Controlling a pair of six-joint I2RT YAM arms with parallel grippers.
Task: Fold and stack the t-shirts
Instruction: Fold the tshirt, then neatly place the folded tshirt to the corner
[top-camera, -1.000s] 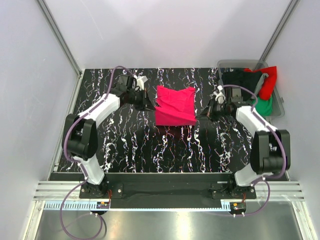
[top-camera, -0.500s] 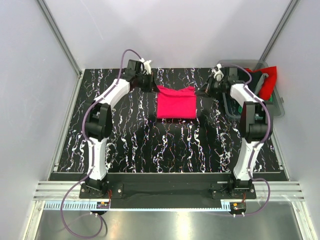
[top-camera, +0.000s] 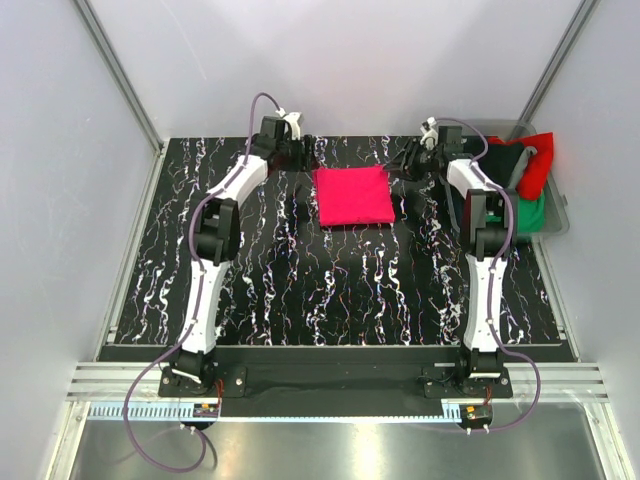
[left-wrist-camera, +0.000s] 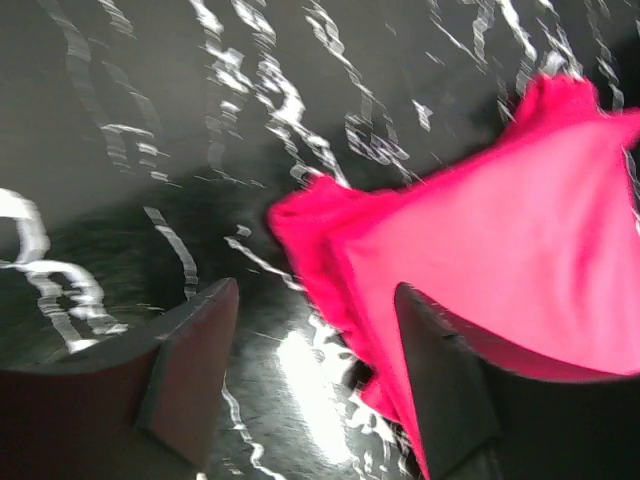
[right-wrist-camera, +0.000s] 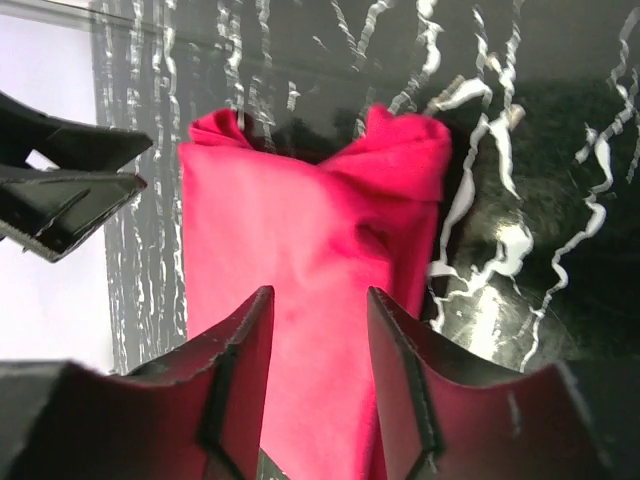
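A crimson-pink t-shirt (top-camera: 353, 195) lies folded into a flat rectangle on the black marbled table (top-camera: 300, 280), toward the far side. My left gripper (top-camera: 306, 158) hovers at its far left corner, jaws open. In the left wrist view the t-shirt (left-wrist-camera: 500, 250) spreads to the right, its corner lying by the right finger (left-wrist-camera: 440, 380) of that gripper (left-wrist-camera: 315, 350), not pinched. My right gripper (top-camera: 402, 163) stands open at the far right corner. In the right wrist view the pink cloth (right-wrist-camera: 310, 230) lies beyond that gripper (right-wrist-camera: 318, 345); nothing is clamped.
A grey bin (top-camera: 558, 218) sits at the table's far right corner, holding black (top-camera: 488, 160), red (top-camera: 538, 165) and green (top-camera: 530, 212) t-shirts. The back wall is close behind both grippers. The left gripper's fingers (right-wrist-camera: 70, 190) show at the left of the right wrist view.
Both arms carried the shirt's near edge up and over to the far side, folding it flat. Both grippers, shut on the cloth before, have opened and let it go.
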